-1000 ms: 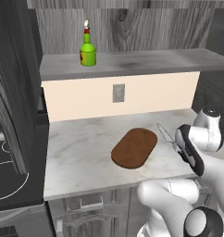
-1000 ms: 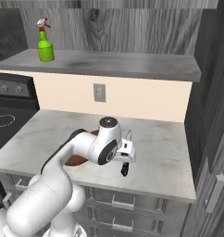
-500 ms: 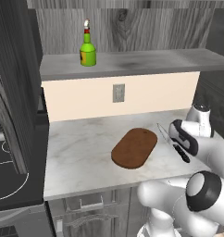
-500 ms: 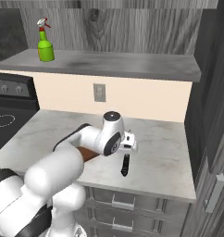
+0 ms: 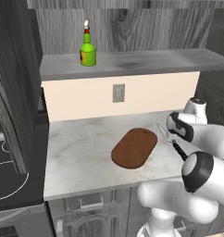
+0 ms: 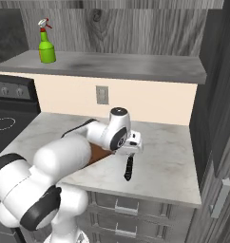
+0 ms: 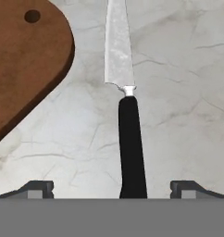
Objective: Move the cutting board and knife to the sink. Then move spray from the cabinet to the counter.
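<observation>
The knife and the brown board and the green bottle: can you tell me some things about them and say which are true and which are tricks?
1. The knife lies on the counter beside the cutting board. True.
2. The knife rests on top of the board. False: it lies on the marble, apart from the board.
3. The spray stands on the cabinet shelf. True.
4. The tool is squeezing the knife handle. False: its fingers stand wide open on either side of the handle.
5. The board has a small hole near one end. True.

No readable text in my feeds.
I saw a yellow label on the spray (image 5: 88,50), but its print was too small to read.
</observation>
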